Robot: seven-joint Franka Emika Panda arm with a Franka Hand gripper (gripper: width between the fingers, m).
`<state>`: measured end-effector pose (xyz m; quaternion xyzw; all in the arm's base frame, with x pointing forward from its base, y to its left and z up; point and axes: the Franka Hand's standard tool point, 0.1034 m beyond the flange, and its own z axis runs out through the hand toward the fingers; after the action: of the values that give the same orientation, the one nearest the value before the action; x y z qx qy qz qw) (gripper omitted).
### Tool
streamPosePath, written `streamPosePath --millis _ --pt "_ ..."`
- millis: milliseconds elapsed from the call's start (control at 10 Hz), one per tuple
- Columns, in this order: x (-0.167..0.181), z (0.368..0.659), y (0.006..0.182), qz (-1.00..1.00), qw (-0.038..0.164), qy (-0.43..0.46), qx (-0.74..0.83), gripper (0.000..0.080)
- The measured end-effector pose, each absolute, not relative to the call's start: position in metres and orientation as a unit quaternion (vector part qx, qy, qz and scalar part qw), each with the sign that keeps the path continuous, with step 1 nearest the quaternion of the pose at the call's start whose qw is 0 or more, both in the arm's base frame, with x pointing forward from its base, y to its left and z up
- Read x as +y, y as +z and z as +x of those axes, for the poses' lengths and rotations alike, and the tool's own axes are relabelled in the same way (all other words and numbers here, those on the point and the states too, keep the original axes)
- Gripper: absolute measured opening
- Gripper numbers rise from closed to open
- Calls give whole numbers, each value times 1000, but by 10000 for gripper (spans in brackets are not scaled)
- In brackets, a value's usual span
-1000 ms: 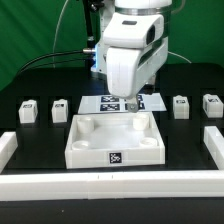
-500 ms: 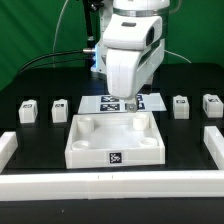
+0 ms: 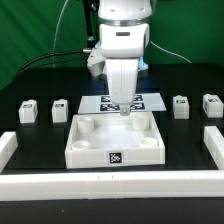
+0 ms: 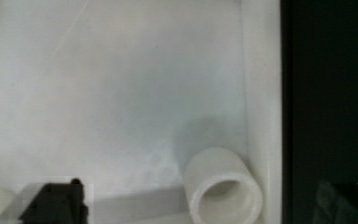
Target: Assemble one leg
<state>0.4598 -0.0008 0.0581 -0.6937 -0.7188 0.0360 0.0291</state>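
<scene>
Four small white legs with tags stand on the black table: two on the exterior view's left and two on its right. The large white square tray part lies in the middle, with round corner sockets. My gripper points straight down over the tray's far edge. It is open and holds nothing. In the wrist view the gripper hangs over the tray's white surface, with one round socket below the jaws. Two dark fingertips show. No leg is in the wrist view.
The marker board lies flat behind the tray, partly hidden by the hand. A white rail runs along the front, with raised ends on the exterior view's left and right. Cables hang behind the arm.
The hand has turned about its vertical axis and now shows narrower. It looks a little lower over the tray's far edge. The tray and the legs have not moved.
</scene>
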Motion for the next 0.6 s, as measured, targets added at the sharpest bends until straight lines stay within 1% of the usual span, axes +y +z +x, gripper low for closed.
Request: streamPosePath --millis 100,300,600 --pt "-6 455 55 -666 25 32 -745 650" --pt "-15 451 51 -663 28 34 -747 650" --pt "-16 450 50 -665 28 35 -746 650"
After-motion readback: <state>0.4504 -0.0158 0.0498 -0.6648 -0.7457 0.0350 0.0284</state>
